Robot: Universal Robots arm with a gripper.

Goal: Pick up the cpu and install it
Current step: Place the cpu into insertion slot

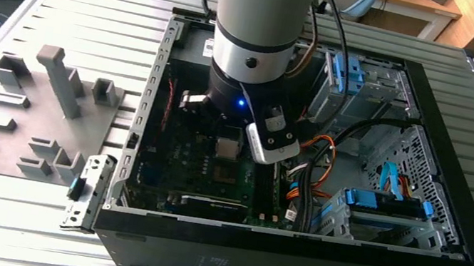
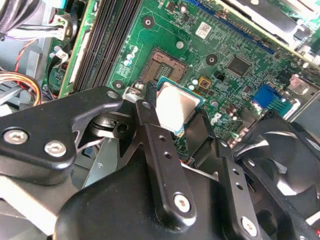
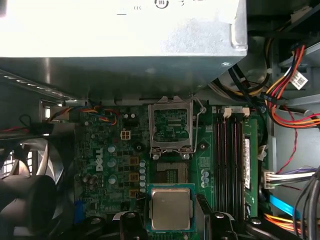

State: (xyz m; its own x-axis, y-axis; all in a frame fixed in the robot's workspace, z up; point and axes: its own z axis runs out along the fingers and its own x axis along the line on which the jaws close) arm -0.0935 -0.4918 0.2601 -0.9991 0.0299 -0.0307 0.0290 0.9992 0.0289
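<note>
Gripper [image 2: 178, 111] clamps the cpu [image 3: 171, 208] by its edges, near the open socket [image 3: 170, 172]. Any tilt or offset on lowering may damage socket contacts.

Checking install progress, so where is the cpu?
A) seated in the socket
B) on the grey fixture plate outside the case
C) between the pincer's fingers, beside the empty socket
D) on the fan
C: in the first wrist view the cpu is clamped in the pincer, and the open socket next to it is bare.
</note>
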